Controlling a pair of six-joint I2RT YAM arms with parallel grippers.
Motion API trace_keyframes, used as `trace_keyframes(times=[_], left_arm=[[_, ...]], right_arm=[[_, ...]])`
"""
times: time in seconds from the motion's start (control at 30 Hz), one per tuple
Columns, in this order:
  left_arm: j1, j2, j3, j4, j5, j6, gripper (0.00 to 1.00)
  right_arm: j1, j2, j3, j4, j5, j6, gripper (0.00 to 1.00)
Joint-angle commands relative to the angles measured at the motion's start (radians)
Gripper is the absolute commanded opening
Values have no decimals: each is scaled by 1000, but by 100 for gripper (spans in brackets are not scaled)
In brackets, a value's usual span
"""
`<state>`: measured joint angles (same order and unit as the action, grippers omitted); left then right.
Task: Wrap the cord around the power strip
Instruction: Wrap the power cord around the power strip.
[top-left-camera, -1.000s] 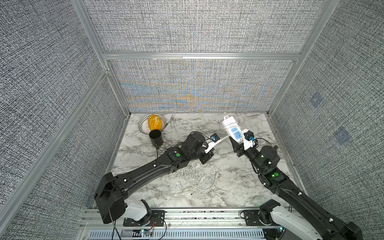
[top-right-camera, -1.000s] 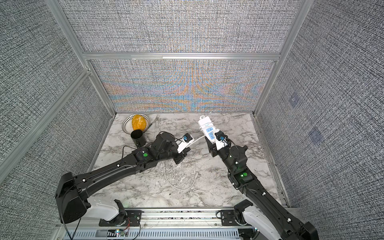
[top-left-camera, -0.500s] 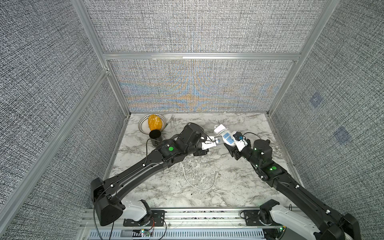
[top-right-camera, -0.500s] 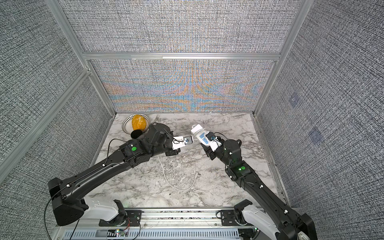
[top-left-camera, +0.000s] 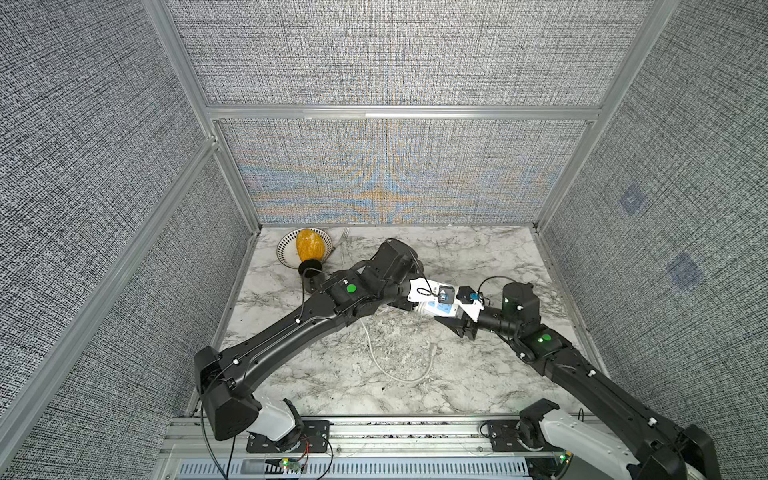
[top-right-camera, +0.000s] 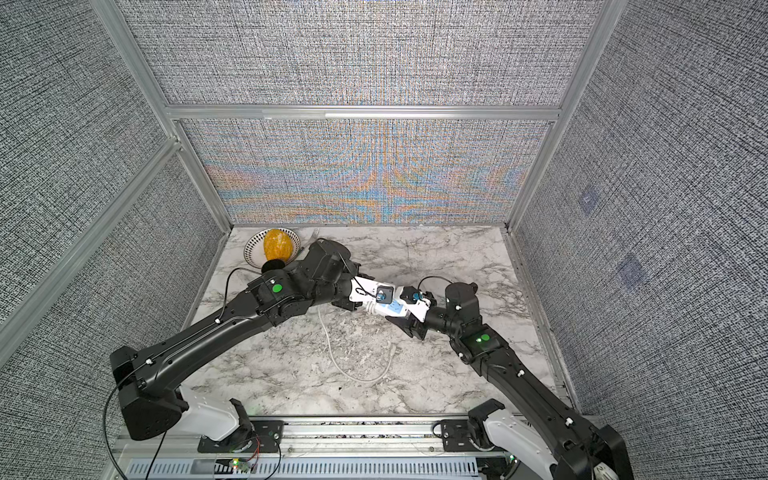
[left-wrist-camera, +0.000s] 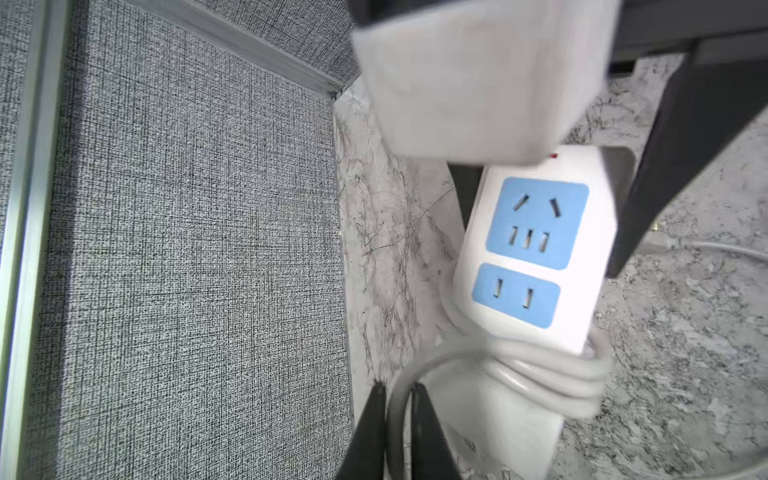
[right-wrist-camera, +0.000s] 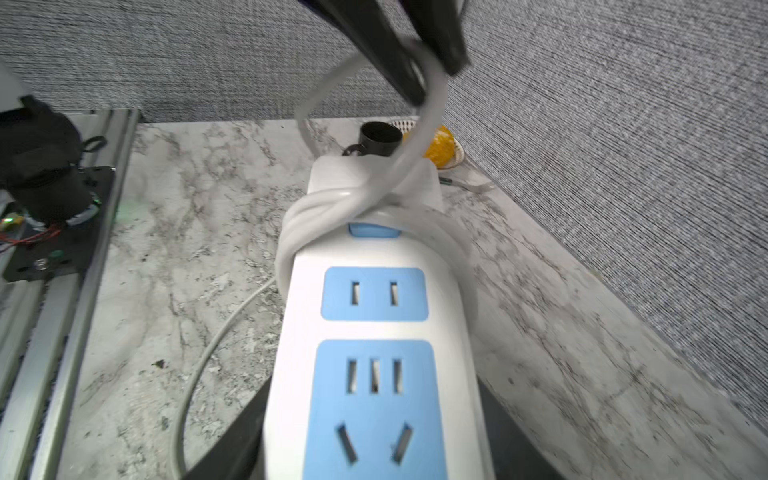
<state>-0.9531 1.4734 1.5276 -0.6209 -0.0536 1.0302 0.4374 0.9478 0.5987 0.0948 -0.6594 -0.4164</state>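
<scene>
The white power strip (top-left-camera: 437, 308) with light-blue socket panels hangs level above the table's middle, with my right gripper (top-left-camera: 457, 321) shut on one end of it. In the right wrist view the jaws of the right gripper (right-wrist-camera: 374, 428) press both long sides of the power strip (right-wrist-camera: 374, 332). Several turns of the white cord (right-wrist-camera: 332, 208) circle the strip by its blue button. My left gripper (left-wrist-camera: 397, 399) is shut on the cord (left-wrist-camera: 436, 365) just off the strip's wrapped end (left-wrist-camera: 536, 249). The rest of the cord (top-left-camera: 390, 370) trails in a loop on the table to its plug (top-left-camera: 434, 348).
A striped bowl (top-left-camera: 284, 249) with an orange object (top-left-camera: 309, 245) sits in the back left corner. A black cup (top-left-camera: 309, 266) and a fork (top-left-camera: 343, 239) lie beside it. Fabric walls enclose three sides. An aluminium rail (top-left-camera: 374, 428) runs along the front.
The right gripper has swung the power strip from pointing toward the back to pointing left and lowered it leftward. The left arm has swung back and over, carrying the cord around the strip's end.
</scene>
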Motion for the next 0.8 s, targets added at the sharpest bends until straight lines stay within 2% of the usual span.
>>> trace_keyframes(times=[0.0,0.2,0.37,0.6,0.77], left_arm=[[4,8,28,35,29,51,15],[7,29,62,-35,93,89,17],[23,39,74,-79,134,74,17],[53,27,22,-44,229,-28,19],[91,24,-12,11,364,-138,23]], right_arm=[[3,-18,-27,83,-261,-21,0],[16,-37,-34,100,-376,0,0],[19,-61,-41,120,-387,27,0],[19,-109,-80,254,-390,143,0],[19,-107,-88,298,-405,194,0]])
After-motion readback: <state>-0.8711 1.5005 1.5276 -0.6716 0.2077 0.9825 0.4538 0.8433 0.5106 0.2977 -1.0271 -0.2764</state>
